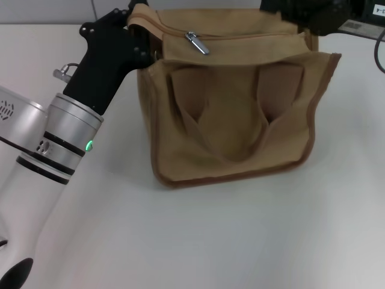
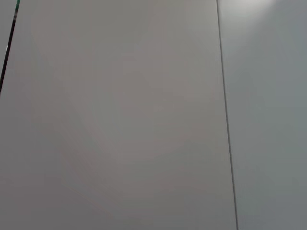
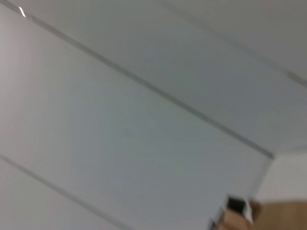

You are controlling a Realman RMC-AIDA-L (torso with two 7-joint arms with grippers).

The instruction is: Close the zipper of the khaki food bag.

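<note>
The left arm (image 1: 36, 180) is white, with silver rings, a green light and a black hand (image 1: 129, 36).

Right hand (image 1: 313, 15) is cut off, perhaps gripping the khaki food bag (image 1: 234, 132).

Lab: bare white table (image 1: 240, 241), panelled walls (image 2: 144, 120)

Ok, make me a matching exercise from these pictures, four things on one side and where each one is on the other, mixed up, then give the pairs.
Things:
1. slider
2. left gripper
3. right gripper
4. handles

Places:
A. at the bag's top right corner
B. hanging down the bag's front panel
C. on the zipper, left of its middle
D. at the bag's top left corner

Pairs: 1-C, 2-D, 3-A, 4-B
</note>
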